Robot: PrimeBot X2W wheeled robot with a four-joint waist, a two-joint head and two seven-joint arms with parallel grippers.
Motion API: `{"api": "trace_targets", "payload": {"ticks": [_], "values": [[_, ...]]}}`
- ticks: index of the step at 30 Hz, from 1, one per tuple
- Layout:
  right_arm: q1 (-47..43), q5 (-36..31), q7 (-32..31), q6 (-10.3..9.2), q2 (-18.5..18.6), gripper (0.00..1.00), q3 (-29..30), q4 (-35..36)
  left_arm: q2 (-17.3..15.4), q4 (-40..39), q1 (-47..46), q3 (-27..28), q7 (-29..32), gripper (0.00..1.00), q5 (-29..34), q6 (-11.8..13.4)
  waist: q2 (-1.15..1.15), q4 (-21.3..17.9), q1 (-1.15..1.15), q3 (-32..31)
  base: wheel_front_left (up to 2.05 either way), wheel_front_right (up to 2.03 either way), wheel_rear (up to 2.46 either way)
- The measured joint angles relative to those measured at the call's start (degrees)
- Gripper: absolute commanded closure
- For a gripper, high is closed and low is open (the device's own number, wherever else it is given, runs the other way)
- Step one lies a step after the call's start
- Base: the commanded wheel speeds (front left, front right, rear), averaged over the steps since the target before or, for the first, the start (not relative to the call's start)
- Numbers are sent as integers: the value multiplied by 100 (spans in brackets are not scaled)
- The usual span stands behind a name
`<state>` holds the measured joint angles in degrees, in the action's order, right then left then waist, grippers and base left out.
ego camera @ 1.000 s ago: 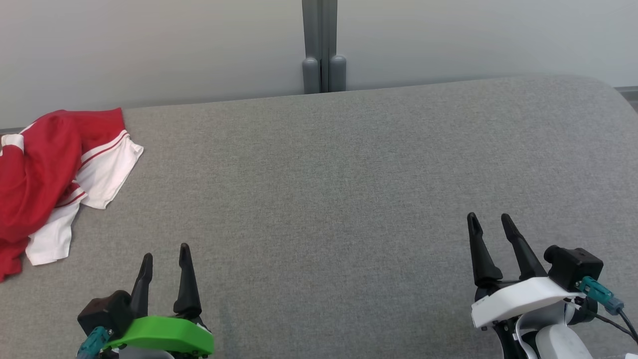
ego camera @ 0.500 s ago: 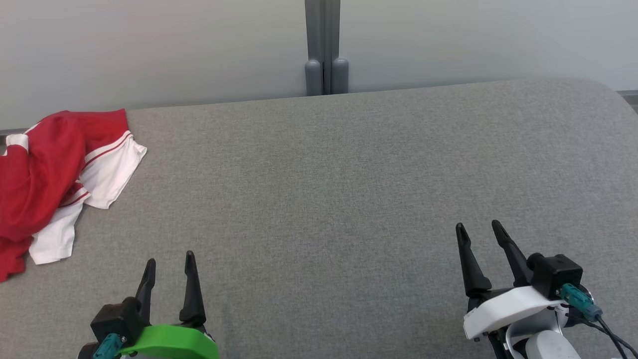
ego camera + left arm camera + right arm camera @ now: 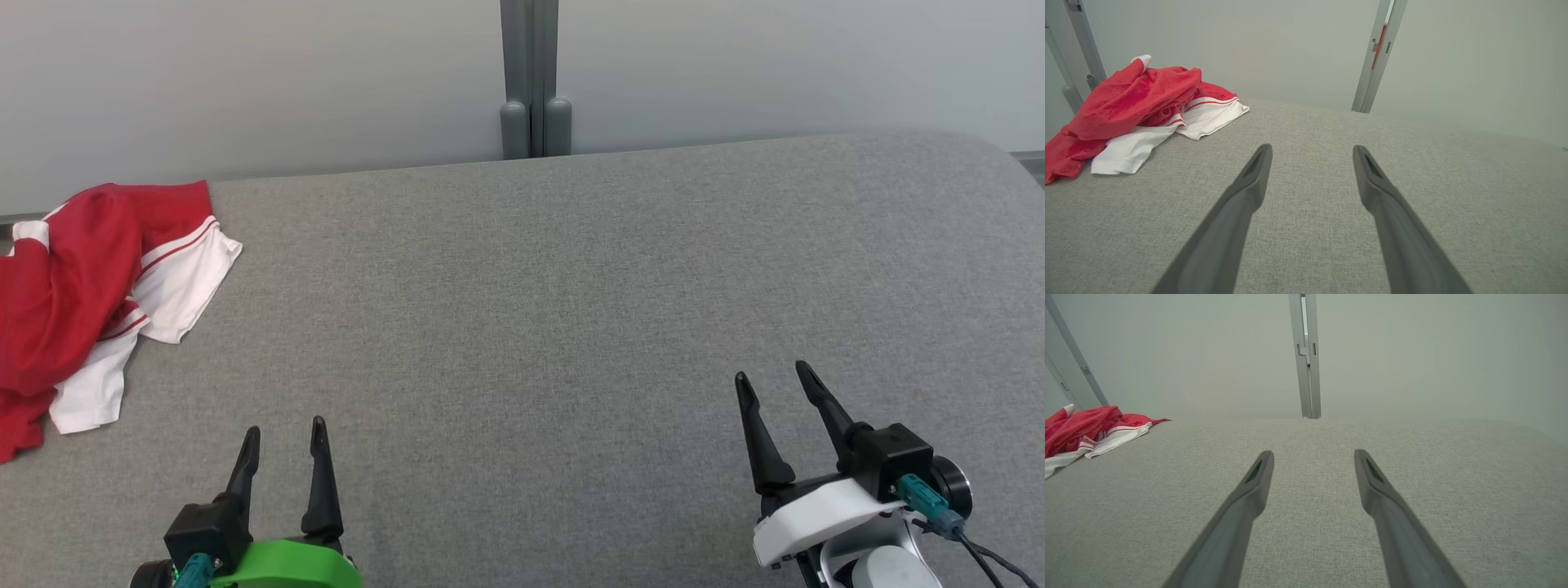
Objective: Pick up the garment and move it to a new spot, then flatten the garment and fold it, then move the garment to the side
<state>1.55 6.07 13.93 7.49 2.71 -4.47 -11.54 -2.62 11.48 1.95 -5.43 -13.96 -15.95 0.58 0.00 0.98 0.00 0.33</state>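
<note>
A red garment with white striped sleeves (image 3: 90, 286) lies crumpled at the far left of the grey padded surface (image 3: 539, 310). It also appears at the upper left of the left wrist view as a heap of garment (image 3: 1135, 110), and at the left edge of the right wrist view as a low garment (image 3: 1086, 430). My left gripper (image 3: 284, 429) stands open near the front edge, to the right of and nearer than the garment, holding nothing. My right gripper (image 3: 771, 377) stands open at the lower right, far from the garment. Both show empty gaps: left gripper (image 3: 1310, 152), right gripper (image 3: 1312, 455).
A pale wall rises behind the surface, with a grey vertical post (image 3: 531, 82) at its middle. The surface's back right corner (image 3: 980, 151) is rounded. Wide bare fabric lies between the grippers and the back edge.
Both grippers have drawn back toward the bottom of the head view, staying open. The head view has shifted slightly. The garment lies as before.
</note>
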Motion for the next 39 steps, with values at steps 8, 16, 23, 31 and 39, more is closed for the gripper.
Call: {"api": "trace_targets", "payload": {"ticks": [8,16,23,31,39], "values": [[-2,-335,82,0,3,0,-23,23,-4,46,8,-42,-82,0,307,43,0,4,0,-2,0,0,0],[-2,-421,110,0,4,0,-19,34,-5,110,8,-60,-108,0,398,45,0,11,0,-4,0,0,0],[-2,-420,111,0,4,0,-18,36,-5,160,8,-62,-108,0,398,44,0,19,0,-11,0,0,0],[-12,-419,112,0,7,0,-14,52,-5,185,5,-99,-108,0,398,42,0,87,0,-6,0,0,0],[-81,-388,112,0,9,0,-19,107,-5,180,-35,-132,-108,0,477,44,0,499,0,17,0,0,0]]}}
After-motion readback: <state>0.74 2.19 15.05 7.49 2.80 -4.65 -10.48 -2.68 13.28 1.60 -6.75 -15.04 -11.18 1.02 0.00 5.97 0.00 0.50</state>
